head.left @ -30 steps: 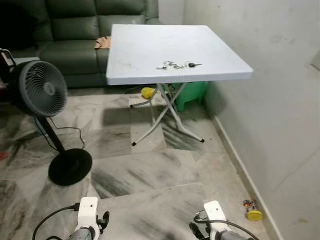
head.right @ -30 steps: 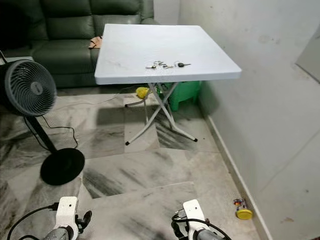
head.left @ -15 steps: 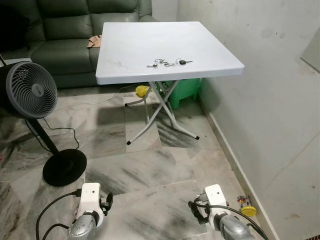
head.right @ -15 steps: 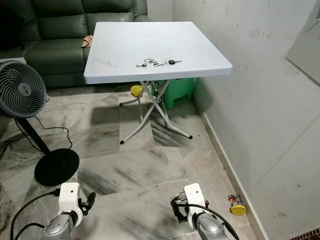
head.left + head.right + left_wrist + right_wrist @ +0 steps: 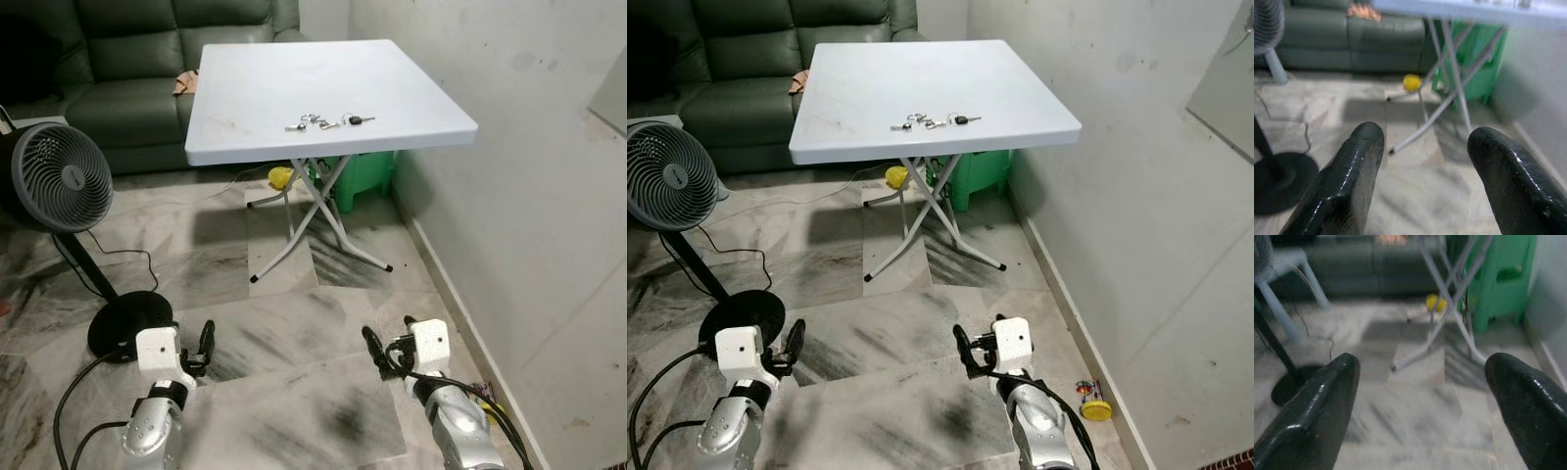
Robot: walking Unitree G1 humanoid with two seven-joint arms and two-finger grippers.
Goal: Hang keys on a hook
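A bunch of keys lies on the white folding table, near its front edge. Both arms are raised low in front of me, well short of the table. My left gripper stands open above the marble floor, its two black fingers apart with nothing between them. My right gripper is open as well, its fingers spread wide and empty. I see no hook.
A black standing fan stands at the left with its round base and cable on the floor. A green sofa is behind the table, a green stool under it. A white wall runs along the right.
Both arms have risen and reached forward, so the grippers stand higher in the eye views. The camera has shifted slightly; table and keys stay put.
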